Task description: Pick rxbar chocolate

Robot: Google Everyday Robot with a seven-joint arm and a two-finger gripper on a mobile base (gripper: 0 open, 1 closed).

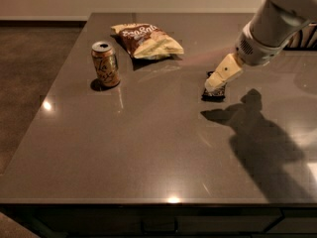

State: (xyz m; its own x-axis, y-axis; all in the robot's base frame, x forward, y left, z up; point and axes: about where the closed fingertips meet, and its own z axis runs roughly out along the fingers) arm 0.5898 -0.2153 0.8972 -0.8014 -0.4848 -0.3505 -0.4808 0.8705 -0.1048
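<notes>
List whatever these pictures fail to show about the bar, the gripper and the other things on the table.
- rxbar chocolate, camera view: the gripper is over it and covers most of the wrapper. The lettering is hidden, and contact between the two cannot be judged.
- Arm, camera view: cut off by the top and right edges.
- Can, camera view: the label print is too small to read.

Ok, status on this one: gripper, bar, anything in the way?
Gripper angled down over rxbar chocolate; contact unclear. Bar flat on table, partly hidden by gripper. Can and chip bag well apart, not obstructing.
</notes>
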